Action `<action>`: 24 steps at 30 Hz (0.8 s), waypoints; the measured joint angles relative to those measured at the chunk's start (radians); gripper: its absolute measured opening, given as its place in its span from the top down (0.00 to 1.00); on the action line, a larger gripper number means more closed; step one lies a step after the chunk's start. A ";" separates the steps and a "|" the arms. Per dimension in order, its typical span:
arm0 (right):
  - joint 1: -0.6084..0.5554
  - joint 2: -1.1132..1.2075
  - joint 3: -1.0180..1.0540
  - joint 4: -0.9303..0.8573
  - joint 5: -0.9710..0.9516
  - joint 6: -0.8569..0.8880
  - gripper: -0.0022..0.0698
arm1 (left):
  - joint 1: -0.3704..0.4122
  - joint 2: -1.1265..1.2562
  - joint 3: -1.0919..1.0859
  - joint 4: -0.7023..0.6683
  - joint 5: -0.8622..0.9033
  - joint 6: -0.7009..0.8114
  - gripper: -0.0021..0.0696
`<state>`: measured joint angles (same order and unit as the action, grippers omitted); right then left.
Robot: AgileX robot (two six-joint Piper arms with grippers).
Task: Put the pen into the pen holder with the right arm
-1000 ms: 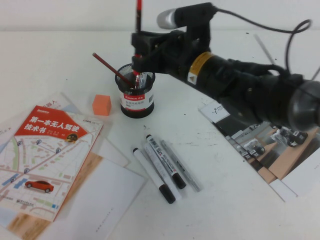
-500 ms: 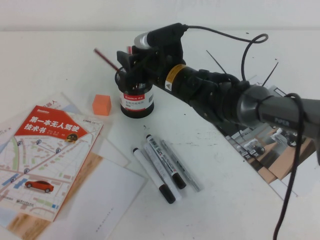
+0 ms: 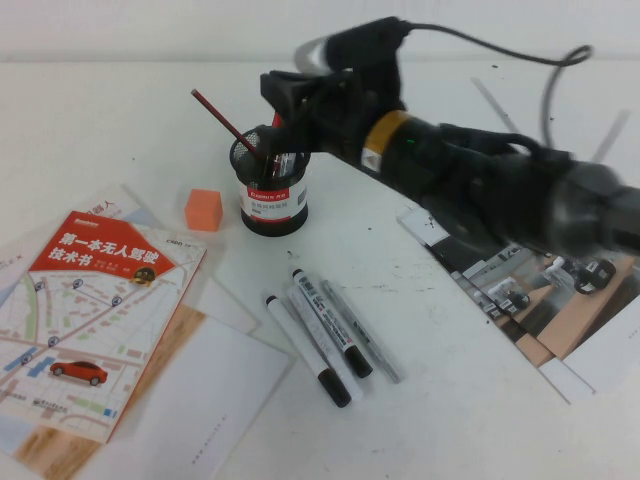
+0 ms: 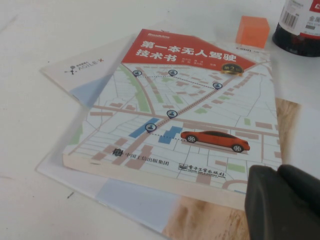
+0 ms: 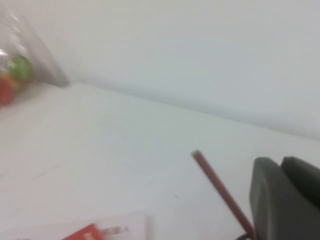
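Two arms: only the right arm (image 3: 470, 180) appeared in the high view; the left showed in its wrist view alone.
Left gripper (image 4: 278, 172): hung low over the corner of the book (image 3: 95, 320), its dark fingers pressed together and empty.
Book: lay at the table's left on loose papers, red title band and orange car on its cover.
Orange cube (image 3: 203, 209): stood between book and pen holder (image 3: 275, 195), apart from both.
Pen holder: upright; the left wrist view caught just its base.
Red pencil (image 3: 225, 125): leaned out of the cup toward the left; the right wrist view showed it beside the finger.
Pen (image 3: 271, 160): red showed inside the cup, seemingly standing in it.
Right gripper (image 3: 280, 118): was moving fast, well above the cup's rim; its wrist view showed the fingers together with nothing between them.
White markers (image 3: 320, 335): lay side by side on the near side of the cup.
Magazine (image 3: 530, 290): lay under the right arm.
Plastic bag (image 5: 15, 70): coloured contents, seen by the right wrist camera alone.
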<state>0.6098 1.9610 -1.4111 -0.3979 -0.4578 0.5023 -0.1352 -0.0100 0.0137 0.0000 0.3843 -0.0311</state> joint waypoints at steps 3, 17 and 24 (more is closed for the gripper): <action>0.000 -0.150 0.180 -0.067 -0.094 0.000 0.98 | 0.000 0.000 0.000 0.000 0.000 0.000 0.97; 0.000 -0.875 0.748 -0.426 0.206 -0.002 1.00 | 0.000 0.000 0.000 0.000 0.000 0.000 0.97; 0.000 -1.133 0.933 -0.359 0.299 0.063 1.00 | 0.000 0.000 0.000 0.000 0.000 0.000 0.97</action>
<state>0.6098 0.8276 -0.4780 -0.7571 -0.1587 0.5658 -0.1352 -0.0100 0.0137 0.0000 0.3843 -0.0311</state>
